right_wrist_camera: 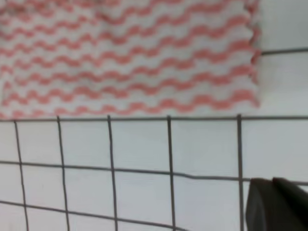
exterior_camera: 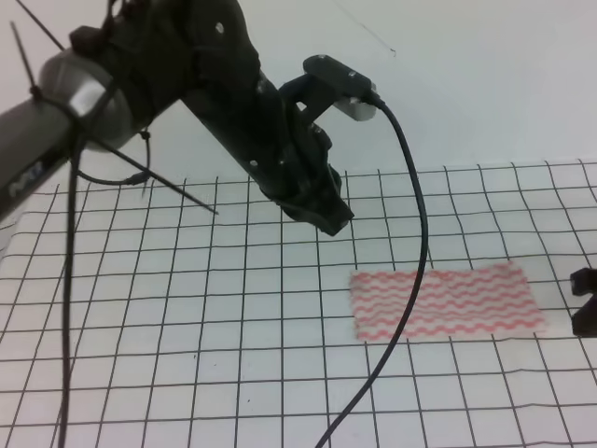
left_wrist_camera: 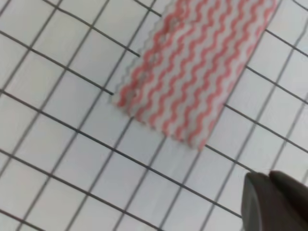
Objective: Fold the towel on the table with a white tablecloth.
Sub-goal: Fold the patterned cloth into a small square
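Observation:
The towel (exterior_camera: pixel 448 301), pink-red wavy stripes on white, lies flat and spread out right of centre on the white tablecloth (exterior_camera: pixel 187 308), which covers the table. My left gripper (exterior_camera: pixel 332 217) hangs above the cloth just up and left of the towel's left end, holding nothing; its jaws are not readable. In the left wrist view the towel (left_wrist_camera: pixel 192 72) is ahead and one dark fingertip (left_wrist_camera: pixel 274 204) shows at the bottom right. My right gripper (exterior_camera: pixel 578 295) sits off the towel's right end, its fingers apart and empty. The right wrist view shows the towel (right_wrist_camera: pixel 130 57) and one fingertip (right_wrist_camera: pixel 276 204).
A black cable (exterior_camera: pixel 410 243) hangs from the left arm's camera and crosses in front of the towel's left part. The left arm (exterior_camera: pixel 187 65) fills the upper left. A plain white wall (exterior_camera: pixel 485 84) stands behind the table.

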You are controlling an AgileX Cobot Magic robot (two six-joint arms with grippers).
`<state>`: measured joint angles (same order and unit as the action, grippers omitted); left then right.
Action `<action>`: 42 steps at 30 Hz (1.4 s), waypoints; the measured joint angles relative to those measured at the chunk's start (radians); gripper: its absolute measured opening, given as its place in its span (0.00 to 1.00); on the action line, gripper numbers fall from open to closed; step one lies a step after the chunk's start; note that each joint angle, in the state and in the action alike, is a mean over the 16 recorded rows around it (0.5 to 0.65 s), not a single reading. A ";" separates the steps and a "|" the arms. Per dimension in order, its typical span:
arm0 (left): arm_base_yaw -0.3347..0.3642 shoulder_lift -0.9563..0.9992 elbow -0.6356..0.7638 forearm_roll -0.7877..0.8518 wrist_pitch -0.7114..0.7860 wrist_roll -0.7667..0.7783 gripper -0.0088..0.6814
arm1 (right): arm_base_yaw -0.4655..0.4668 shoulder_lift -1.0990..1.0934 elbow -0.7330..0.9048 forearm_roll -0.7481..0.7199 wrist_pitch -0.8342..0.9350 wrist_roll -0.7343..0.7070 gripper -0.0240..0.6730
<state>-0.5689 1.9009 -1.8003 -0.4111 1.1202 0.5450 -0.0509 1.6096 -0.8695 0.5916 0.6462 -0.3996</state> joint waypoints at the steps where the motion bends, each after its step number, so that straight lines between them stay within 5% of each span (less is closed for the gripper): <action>1: 0.000 -0.013 0.014 0.000 -0.002 -0.001 0.01 | -0.004 0.007 0.000 0.011 0.005 -0.009 0.08; 14: 0.005 -0.119 0.201 -0.027 -0.046 -0.007 0.01 | -0.008 0.108 0.000 0.159 -0.031 -0.070 0.30; 31: 0.006 -0.122 0.221 -0.102 -0.028 0.022 0.01 | -0.009 0.148 0.000 0.290 -0.078 -0.122 0.57; 42: 0.006 -0.122 0.221 -0.113 -0.018 0.038 0.01 | -0.009 0.195 0.000 0.368 -0.089 -0.172 0.60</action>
<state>-0.5631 1.7787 -1.5794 -0.5241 1.1025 0.5828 -0.0595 1.8044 -0.8695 0.9601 0.5575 -0.5718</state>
